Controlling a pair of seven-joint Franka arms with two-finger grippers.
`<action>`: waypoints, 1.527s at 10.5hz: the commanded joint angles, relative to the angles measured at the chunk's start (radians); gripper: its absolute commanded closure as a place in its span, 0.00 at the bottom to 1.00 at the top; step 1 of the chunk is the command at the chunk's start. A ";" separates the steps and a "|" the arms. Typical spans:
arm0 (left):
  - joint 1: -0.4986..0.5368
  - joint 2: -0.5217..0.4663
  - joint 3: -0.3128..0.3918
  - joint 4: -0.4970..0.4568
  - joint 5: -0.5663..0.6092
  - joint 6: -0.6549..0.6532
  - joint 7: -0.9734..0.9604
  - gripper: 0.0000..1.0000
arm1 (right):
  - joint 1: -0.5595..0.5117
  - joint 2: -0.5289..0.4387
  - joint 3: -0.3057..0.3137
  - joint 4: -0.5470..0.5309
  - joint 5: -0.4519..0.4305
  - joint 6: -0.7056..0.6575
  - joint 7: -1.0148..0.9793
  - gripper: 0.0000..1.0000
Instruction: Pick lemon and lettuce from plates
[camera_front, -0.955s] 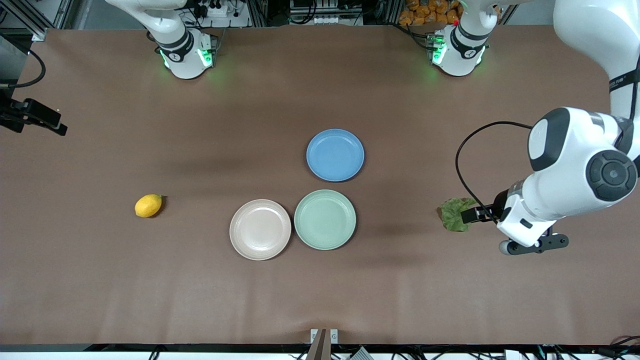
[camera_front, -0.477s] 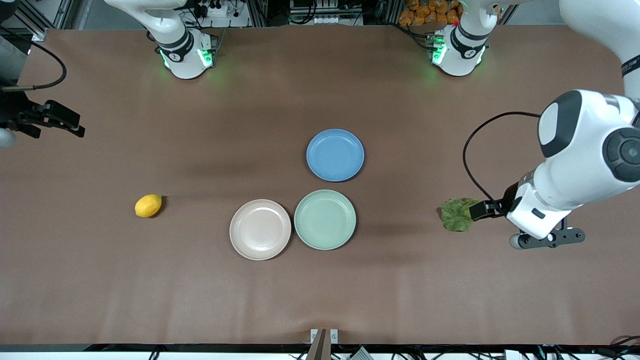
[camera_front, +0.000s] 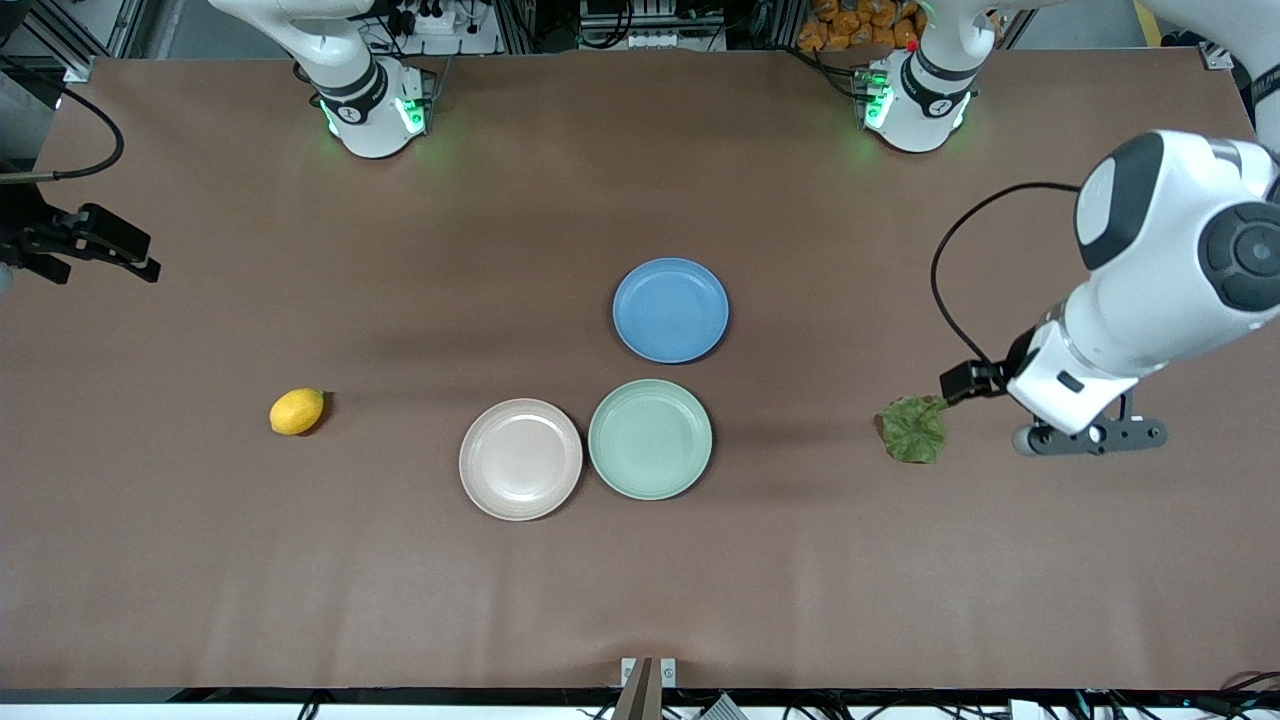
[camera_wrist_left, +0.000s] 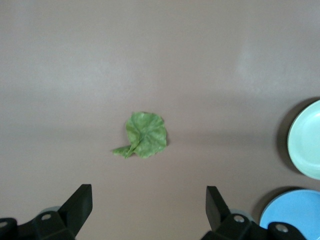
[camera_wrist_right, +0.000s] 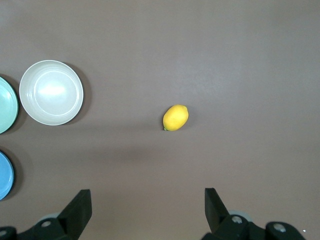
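Left wrist view: left claw (camera_wrist_left: 147, 210) spread above lettuce (camera_wrist_left: 142, 135).

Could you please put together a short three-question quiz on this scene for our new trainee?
1. True or false: the lemon lies on the beige plate.
2. Which thing lies nearest the left gripper? A) lettuce B) blue plate C) lemon
3. Fill in: the mint green plate holds ____.

Key:
1. False; it lies on the table, toward the right arm's end.
2. A.
3. Nothing.

The right gripper hangs open above the table.
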 joint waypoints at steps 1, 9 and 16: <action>-0.002 -0.115 0.035 -0.130 0.002 -0.015 0.084 0.00 | 0.003 0.009 0.002 0.024 0.004 -0.002 -0.006 0.00; -0.057 -0.235 0.162 -0.155 -0.054 -0.101 0.227 0.00 | -0.031 0.009 -0.006 0.056 0.085 0.010 -0.009 0.00; -0.037 -0.286 0.164 -0.060 -0.113 -0.238 0.226 0.00 | -0.011 0.005 0.008 0.058 -0.049 -0.036 -0.016 0.00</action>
